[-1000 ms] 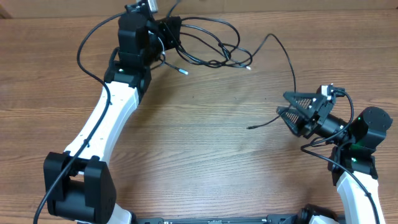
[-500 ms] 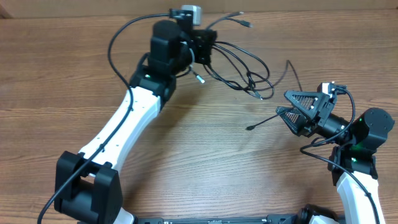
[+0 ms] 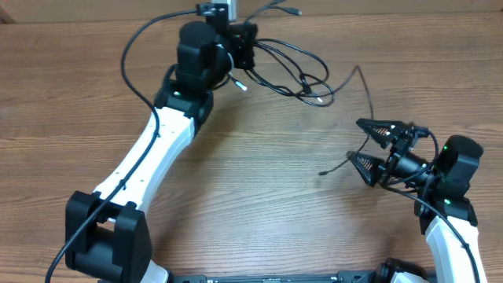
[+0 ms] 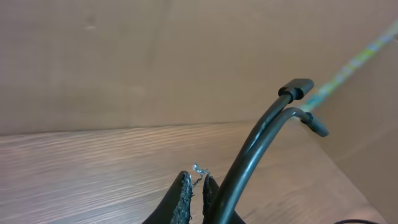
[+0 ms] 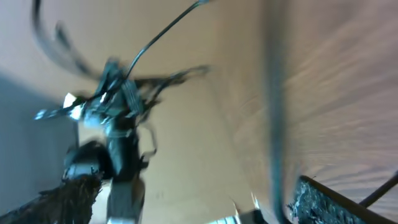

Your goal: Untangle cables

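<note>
While left gripper (image 4: 196,185) clamps the black cables (image 4: 245,158), held over table (image 3: 236,196), right gripper (image 3: 354,140) spread wide

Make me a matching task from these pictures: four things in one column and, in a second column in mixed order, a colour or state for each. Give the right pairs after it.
Things:
1. left gripper
2. right gripper
3. cables
4. table

Colour or state:
A. brown wood
B. jaws wide apart
C. shut, gripping cords
D. thin, black, in loose loops

Right pairs: 1-C, 2-B, 3-D, 4-A
</note>
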`<state>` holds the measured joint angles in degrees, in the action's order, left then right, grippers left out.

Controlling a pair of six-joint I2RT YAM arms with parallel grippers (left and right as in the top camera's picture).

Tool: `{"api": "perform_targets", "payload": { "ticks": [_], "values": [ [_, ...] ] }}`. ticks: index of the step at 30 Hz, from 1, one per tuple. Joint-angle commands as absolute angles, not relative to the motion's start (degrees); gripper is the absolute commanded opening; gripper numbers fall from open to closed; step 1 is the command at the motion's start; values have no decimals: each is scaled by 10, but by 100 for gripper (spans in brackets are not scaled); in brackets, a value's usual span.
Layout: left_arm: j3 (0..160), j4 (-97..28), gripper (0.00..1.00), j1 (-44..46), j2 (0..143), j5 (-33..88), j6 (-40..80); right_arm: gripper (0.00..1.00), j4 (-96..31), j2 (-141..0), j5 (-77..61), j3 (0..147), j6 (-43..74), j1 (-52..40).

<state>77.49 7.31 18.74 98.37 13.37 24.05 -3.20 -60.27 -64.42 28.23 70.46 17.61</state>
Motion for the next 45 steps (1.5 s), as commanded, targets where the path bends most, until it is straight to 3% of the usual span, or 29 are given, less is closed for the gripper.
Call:
{"api": "perform_targets", "payload": {
  "ticks": [1, 4, 10, 17, 25, 45],
  "values": [
    [779, 62, 4, 168, 965, 127, 262, 100, -109, -599, -511, 289, 680, 176],
    [779, 47, 4, 165, 965, 128, 262, 100, -150, -599, -478, 289, 670, 176],
    [779, 31, 4, 165, 965, 127, 253, 100, -114, -599, -531, 289, 655, 176],
    [779, 26, 4, 183, 965, 141, 272, 100, 147, -599, -717, 289, 695, 159],
    [779, 27, 4, 243, 965, 164, 267, 100, 364, -599, -707, 289, 748, 79],
    [779, -39, 4, 279, 965, 200, 141, 100, 390, -599, -630, 289, 689, 76]
  ]
}}
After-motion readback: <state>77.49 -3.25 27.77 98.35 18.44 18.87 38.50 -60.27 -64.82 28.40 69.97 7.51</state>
